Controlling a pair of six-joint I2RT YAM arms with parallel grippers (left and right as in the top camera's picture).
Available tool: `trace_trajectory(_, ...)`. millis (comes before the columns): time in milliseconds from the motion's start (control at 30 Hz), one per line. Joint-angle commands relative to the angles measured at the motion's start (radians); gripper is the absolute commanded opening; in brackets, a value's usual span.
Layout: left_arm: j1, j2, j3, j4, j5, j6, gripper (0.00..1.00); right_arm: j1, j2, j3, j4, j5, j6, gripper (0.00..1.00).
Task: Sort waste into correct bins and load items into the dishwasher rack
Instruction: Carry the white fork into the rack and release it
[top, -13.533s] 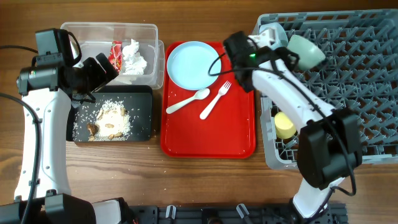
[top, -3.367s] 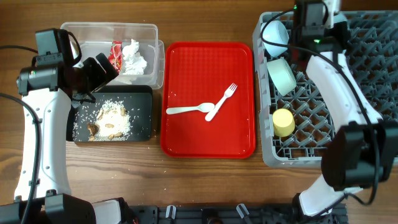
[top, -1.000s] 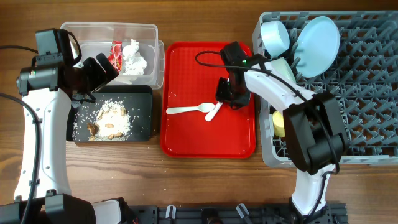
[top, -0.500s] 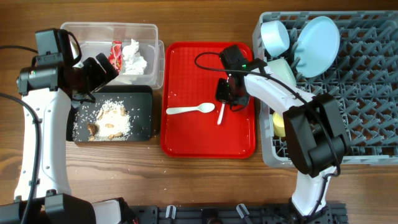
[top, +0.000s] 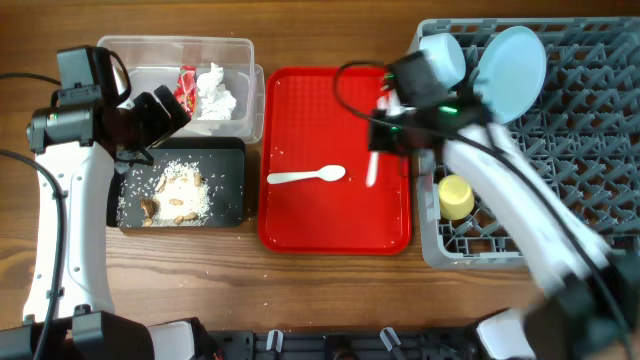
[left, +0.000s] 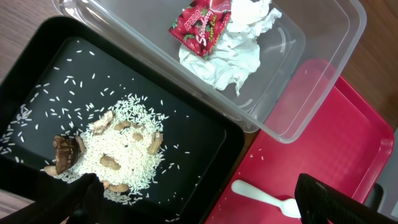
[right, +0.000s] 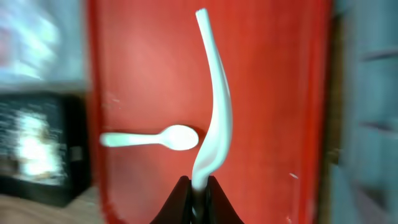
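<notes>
Clamping the white fork (right: 214, 124) by one end, my right gripper (right: 198, 186) is pinched tight on it and holds it over the right part of the red serving tray (top: 300, 230), close to that tray's right edge; the view is blurred, so I cannot tell which end of the fork I hold. On the tray's middle lies the white spoon (top: 306, 176), flat, its bowl pointing toward the fork and apart from it. My left gripper (top: 160, 115) stands spread wide with nothing between its fingers, off the tray's left edge, above the black tray (top: 232, 160) that sits just beside the red one. Beige scraps and rice grains (top: 178, 195) lie heaped in that black tray. Behind it, at the red tray's far left corner, the clear tub (top: 240, 50) holds the red wrapper (top: 186, 85) and the crumpled tissue (top: 215, 92), touching each other. Beside the red tray's right edge stands the grey rack (top: 580, 150), carrying the light-blue plate (top: 510, 60) on edge, a light-blue bowl (top: 443, 55) and the yellow cup (top: 457, 198).
</notes>
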Motion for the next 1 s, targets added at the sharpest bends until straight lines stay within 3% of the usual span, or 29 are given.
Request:
trace_trajectory(0, 0.005, -0.004, 0.014, 0.003, 0.012, 0.005, 1.00, -0.108, -0.163, 0.018, -0.079, 0.151, 0.086, 0.04)
trace_trajectory(167, 0.005, -0.004, 0.014, 0.003, 0.011, 0.005, 1.00, -0.274, -0.224, 0.016, -0.186, 0.347, 0.283, 0.04)
trace_trajectory(333, 0.005, -0.004, 0.014, 0.003, 0.012, 0.005, 1.00, -0.367, -0.198, -0.047, -0.185, 0.442, 0.494, 0.04)
trace_trajectory(700, 0.005, -0.004, 0.014, 0.003, 0.012, 0.005, 1.00, -0.391, -0.042, -0.148, -0.058, 0.457, 0.692, 0.05)
trace_trajectory(800, 0.005, -0.004, 0.014, 0.003, 0.012, 0.005, 1.00, -0.394, -0.046, -0.145, -0.054, 0.472, 0.690, 0.40)
trace_trajectory(867, 0.005, -0.004, 0.014, 0.003, 0.012, 0.005, 1.00, -0.394, -0.069, -0.133, -0.053, 0.478, 0.646, 0.70)
trace_trajectory(967, 0.005, -0.004, 0.014, 0.003, 0.012, 0.005, 1.00, -0.393, -0.119, -0.104, -0.048, 0.449, 0.501, 0.81)
